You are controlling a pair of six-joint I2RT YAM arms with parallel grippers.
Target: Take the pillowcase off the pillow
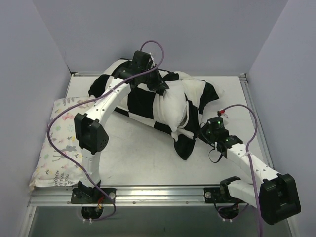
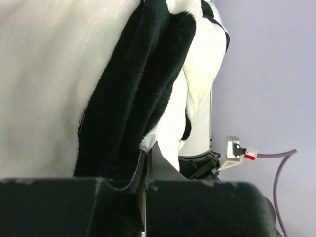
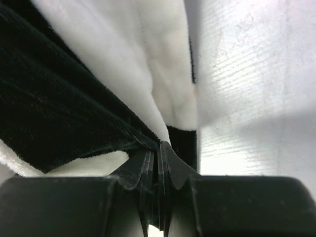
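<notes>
Two pinches hold the pillowcase (image 1: 140, 101), which lies across the far middle of the table (image 1: 143, 153) with the pillow (image 1: 174, 104) partly inside it. You can see the plain white bulk bulging out between checkered folds near the right end. Your left gripper (image 1: 160, 85) is at the far side, its jaws pressed together on a black fold of the case. Your right gripper (image 1: 201, 132) is at the right end, its jaws clamped on the case's dark edge. A floral pillow (image 1: 54, 148) lies along the table's left edge, apart from the case. Bare tabletop runs between the case and the metal rail (image 1: 163, 193) at the near edge.
</notes>
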